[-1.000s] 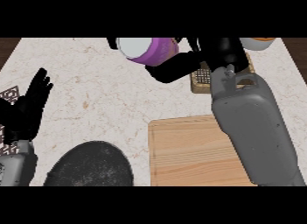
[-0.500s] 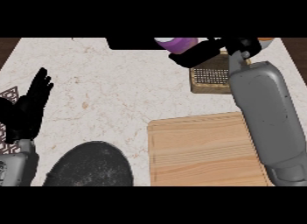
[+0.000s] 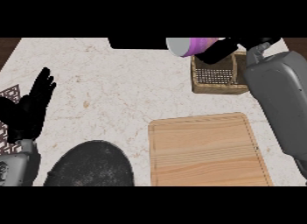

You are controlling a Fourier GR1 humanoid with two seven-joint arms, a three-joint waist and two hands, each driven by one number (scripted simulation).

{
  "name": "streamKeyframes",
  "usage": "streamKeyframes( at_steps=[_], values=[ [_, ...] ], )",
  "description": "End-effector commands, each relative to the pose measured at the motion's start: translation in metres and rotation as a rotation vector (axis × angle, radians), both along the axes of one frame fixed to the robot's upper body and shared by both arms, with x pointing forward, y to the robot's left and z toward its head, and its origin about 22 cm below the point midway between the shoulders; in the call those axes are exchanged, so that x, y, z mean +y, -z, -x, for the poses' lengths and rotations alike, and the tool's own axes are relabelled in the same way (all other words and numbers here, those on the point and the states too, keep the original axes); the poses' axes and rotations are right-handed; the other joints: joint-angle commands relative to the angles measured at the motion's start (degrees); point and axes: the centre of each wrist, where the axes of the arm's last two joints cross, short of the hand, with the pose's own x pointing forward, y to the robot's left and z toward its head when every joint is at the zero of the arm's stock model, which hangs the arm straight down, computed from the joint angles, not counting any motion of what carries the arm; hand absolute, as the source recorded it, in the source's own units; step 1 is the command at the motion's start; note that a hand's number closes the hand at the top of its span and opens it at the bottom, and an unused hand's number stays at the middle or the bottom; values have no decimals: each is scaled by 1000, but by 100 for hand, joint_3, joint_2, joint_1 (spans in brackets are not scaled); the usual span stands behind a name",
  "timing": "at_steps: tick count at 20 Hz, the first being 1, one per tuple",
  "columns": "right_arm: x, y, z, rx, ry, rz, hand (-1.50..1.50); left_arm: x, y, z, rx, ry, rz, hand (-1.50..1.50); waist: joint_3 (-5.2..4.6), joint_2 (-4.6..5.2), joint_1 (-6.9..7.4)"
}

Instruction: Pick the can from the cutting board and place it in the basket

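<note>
Head view: the right hand (image 3: 228,47) is curling its black fingers around the purple can (image 3: 193,46), holding it tilted above the far rim of the woven, mesh-floored basket (image 3: 215,88). At the left, the left hand (image 3: 28,111) is resting with fingers straight. Nearer, a pale wooden cutting board (image 3: 206,151) is lying on the speckled marble surface (image 3: 117,92) beside a dark round plate (image 3: 90,165).

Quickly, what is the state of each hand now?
Left hand: open, fingers straight, resting at the left edge.
Right hand: closed around the purple-and-white can, by the brown woven basket.
</note>
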Motion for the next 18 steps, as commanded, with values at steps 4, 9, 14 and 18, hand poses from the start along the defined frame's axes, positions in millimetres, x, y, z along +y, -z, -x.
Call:
streamKeyframes(
  at_steps=[4,9,14,18],
  values=[
    [-4,7,-17,-201,-22,264,150,-8,12,-4,0,-8,2,0,4,5,-5],
    [10,14,-38,-187,-7,227,150,4,-8,-10,13,-7,8,0,5,-5,-5],
    [10,4,-48,-54,41,321,150,14,2,-5,2,7,-6,0,2,-9,-12],
    [14,11,-52,61,36,394,150,-15,-9,-9,3,-8,1,0,6,-20,-21]
  ],
)
